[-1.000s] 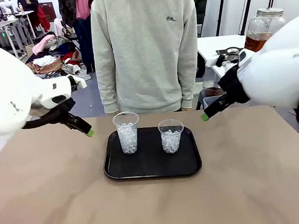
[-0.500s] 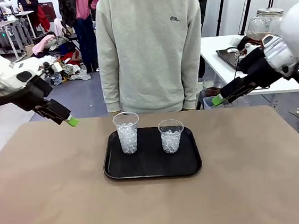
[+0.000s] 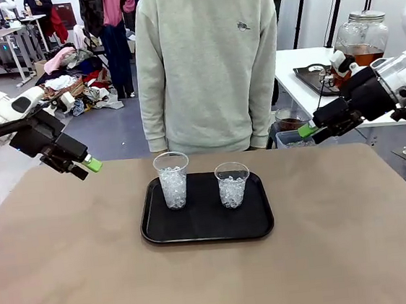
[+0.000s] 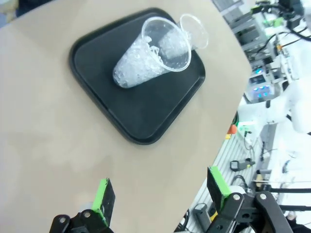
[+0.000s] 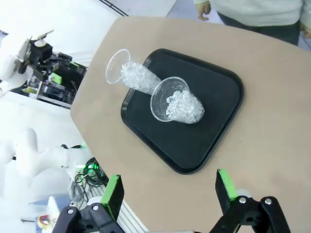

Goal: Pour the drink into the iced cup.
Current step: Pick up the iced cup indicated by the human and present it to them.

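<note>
- While the left gripper (image 3: 87, 168) and right gripper (image 3: 310, 132) hang open and empty, nothing is poured.
- Iced cups (image 3: 172, 180) stand on the tray (image 3: 208, 233), 8 o'clock from the right gripper.
- The drink (image 3: 364, 54), in its jar (image 3: 362, 30) at 1 o'clock, likely needs fetching next.

Left tool (image 3: 87, 168) and right tool (image 3: 311, 134) withdrew outward.

a black tray (image 4: 146, 119) lies on the tan bench (image 4: 48, 126), close to one edge, carrying two clear cups (image 4: 146, 58) of ice side by side. the left tool (image 4: 160, 193) hangs above, fingers (image 4: 103, 200) spread wide, empty.
</note>
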Action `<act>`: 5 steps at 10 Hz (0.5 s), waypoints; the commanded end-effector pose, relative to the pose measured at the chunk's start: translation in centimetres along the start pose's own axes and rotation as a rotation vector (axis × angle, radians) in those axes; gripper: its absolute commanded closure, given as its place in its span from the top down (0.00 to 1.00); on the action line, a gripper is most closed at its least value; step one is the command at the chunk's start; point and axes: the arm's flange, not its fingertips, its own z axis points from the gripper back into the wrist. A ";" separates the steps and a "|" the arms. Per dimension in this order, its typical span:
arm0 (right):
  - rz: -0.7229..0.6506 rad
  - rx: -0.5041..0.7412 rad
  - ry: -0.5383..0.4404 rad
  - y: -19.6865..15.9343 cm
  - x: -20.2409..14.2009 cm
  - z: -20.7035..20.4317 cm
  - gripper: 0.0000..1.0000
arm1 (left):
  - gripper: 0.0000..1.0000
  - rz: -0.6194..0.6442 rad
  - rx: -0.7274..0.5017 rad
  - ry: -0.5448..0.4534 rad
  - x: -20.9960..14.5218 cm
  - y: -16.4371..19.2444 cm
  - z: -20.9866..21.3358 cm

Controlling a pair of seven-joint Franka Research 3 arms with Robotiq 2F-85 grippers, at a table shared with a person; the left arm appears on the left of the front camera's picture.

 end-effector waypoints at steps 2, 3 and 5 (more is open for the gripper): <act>0.000 0.000 0.000 0.0 0.0 0.0 1.00 | 1.00 0.000 0.000 0.000 0.0 0.0 0.0; 0.000 0.000 0.000 0.0 0.0 0.0 1.00 | 1.00 0.000 0.000 0.000 0.0 0.0 0.0; 0.000 0.000 0.000 0.0 0.0 0.0 1.00 | 1.00 0.000 0.000 0.000 0.0 0.0 0.0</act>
